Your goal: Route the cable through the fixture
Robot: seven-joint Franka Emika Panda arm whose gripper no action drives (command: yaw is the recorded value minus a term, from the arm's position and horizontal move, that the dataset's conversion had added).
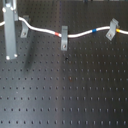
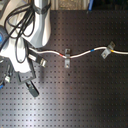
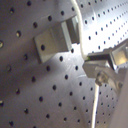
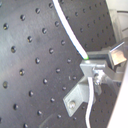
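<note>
Cable [image 1: 80,34] runs long-axis left-right across the far part of the surface [image 1: 70,95] in the first exterior view, wavy, not straight. From the tall grey bar [image 1: 11,35] at the first exterior view's left it dips, passes the red band [image 1: 57,33], sits in the forked top of the middle fixture [image 1: 64,44], then rises past the blue band [image 1: 94,31] to the yellow band [image 1: 118,30] at the right clip [image 1: 113,29]. A third clip [image 1: 23,33] stands just beside the bar, cable passing above it.

Second exterior view, same lie: cable [image 2: 82,52] goes from the arm side toward the second exterior view's right, thru the middle fixture [image 2: 65,62], on to the far clip [image 2: 107,52].

Gripper [image 2: 36,59] is low at the cable's left end, near the arm's white body [image 2: 40,30]. In the second wrist view the cable [image 4: 70,32] comes down into the gripper [image 4: 96,74] and carries on below it, so it looks clamped on the cable, fingers [image 4: 92,67] close together. First wrist view agrees: cable [image 3: 76,22] passes a clip [image 3: 55,40] and reaches the gripper [image 3: 102,75].
</note>
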